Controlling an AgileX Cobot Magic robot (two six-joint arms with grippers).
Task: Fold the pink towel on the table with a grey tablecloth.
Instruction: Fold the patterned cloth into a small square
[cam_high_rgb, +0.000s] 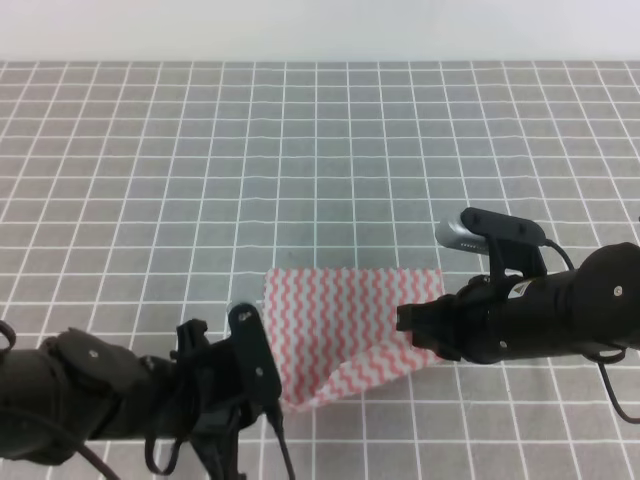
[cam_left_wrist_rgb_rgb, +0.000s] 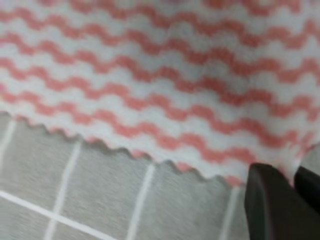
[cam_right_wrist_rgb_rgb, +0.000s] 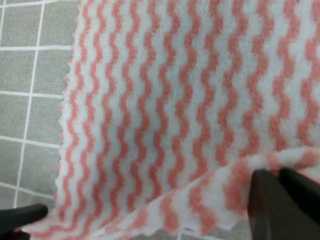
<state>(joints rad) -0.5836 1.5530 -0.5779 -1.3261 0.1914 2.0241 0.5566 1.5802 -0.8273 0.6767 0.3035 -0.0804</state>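
Observation:
The pink towel (cam_high_rgb: 345, 318) lies on the grey tablecloth (cam_high_rgb: 150, 200) at the front centre, and its near edge is raised and slanted. My left gripper (cam_high_rgb: 274, 392) sits at the towel's near left corner. In the left wrist view its fingers (cam_left_wrist_rgb_rgb: 267, 202) stand close together with the zigzag edge of the towel (cam_left_wrist_rgb_rgb: 165, 100) between them. My right gripper (cam_high_rgb: 406, 321) is at the towel's right edge. The right wrist view shows its fingers (cam_right_wrist_rgb_rgb: 267, 202) pinching a turned-over fold of the towel (cam_right_wrist_rgb_rgb: 175, 100).
Grey gridded tablecloth (cam_right_wrist_rgb_rgb: 30, 70) stretches on all sides of the towel, as far as the pale back wall (cam_high_rgb: 320, 25). Both black arms lie low over the front of the table. The left gripper's tip (cam_right_wrist_rgb_rgb: 20, 217) shows in the right wrist view.

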